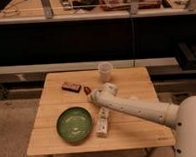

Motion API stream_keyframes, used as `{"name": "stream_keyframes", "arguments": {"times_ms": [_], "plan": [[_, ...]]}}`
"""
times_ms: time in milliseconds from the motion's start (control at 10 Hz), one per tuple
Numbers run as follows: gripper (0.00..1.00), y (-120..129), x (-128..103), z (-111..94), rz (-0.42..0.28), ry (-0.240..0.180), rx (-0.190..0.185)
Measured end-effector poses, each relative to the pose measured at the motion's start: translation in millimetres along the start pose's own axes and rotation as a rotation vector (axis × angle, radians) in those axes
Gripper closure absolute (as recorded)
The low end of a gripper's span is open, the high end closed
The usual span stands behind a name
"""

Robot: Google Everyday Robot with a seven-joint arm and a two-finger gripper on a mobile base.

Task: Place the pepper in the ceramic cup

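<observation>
Your body, as it stands:

- Base [194,130]: white, rounded, at the five o'clock corner of the view; the right and bottom edges cut it off.
- Arm [138,108]: one, white, stretched long and nearly straight. It leaves your base heading toward ten o'clock, and a row of small dark dots runs along its lower side.
- Wrist [108,90]: a thick rounded knuckle at the arm's far end, bulging toward twelve o'clock, from which the last link turns down toward eight o'clock.
- Gripper [93,97]: at the tip of that last link, the farthest point from your base, a little to nine o'clock of the view's centre, pointing downward.
</observation>
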Motion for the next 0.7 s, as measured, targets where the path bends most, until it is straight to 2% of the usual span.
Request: {"name": "stream_keyframes", "arguments": {"times_ms": [200, 400, 700], "plan": [[1.00, 10.4, 14.8, -15.6, 0.057, 0.033, 0.025], [1.00, 34.6, 36.6, -48.3, 0.118, 0.085, 0.050], [1.00, 83.9, 46.2, -97.6, 0.172, 0.128, 0.065]]}}
